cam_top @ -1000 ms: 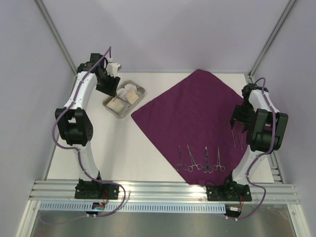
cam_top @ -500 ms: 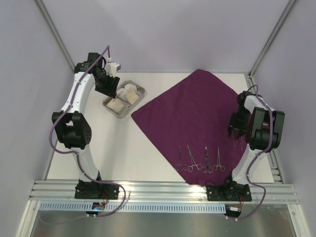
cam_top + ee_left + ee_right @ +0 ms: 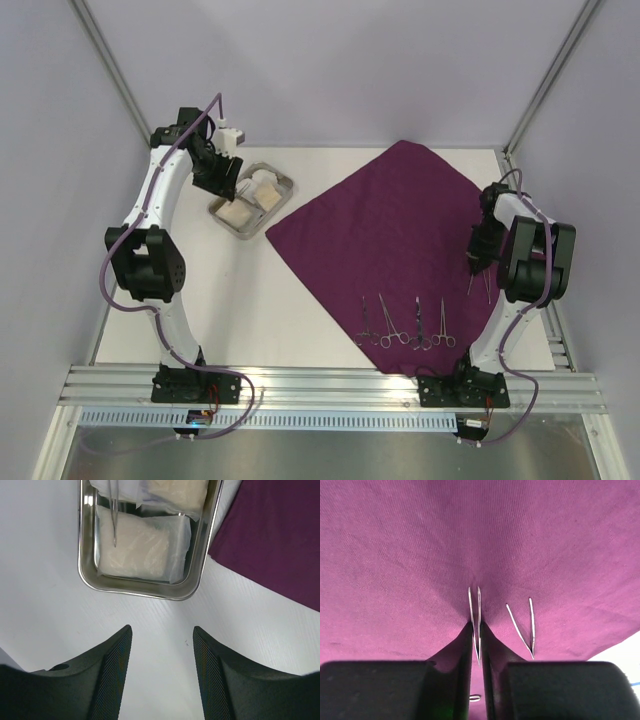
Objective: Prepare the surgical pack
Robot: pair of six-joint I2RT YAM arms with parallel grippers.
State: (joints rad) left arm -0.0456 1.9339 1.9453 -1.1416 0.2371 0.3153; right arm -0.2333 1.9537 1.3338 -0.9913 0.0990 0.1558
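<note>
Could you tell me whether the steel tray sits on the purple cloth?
No, the steel tray rests on the white table, beside the purple cloth.

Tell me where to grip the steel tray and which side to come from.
Take the steel tray by its near short wall, coming down from above with one finger outside and one inside the rim. That raised lip faces the open left gripper, and the gauze packs leave only a thin gap behind it, so expect a shallow pinch.

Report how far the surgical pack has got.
Done: cloth spread, four clamps lined up on its near corner. In hand: right pincer shut on tweezers on the cloth; left pincer open by the tray of gauze. Left, probably: tray onto cloth, fold the bundle.
</note>
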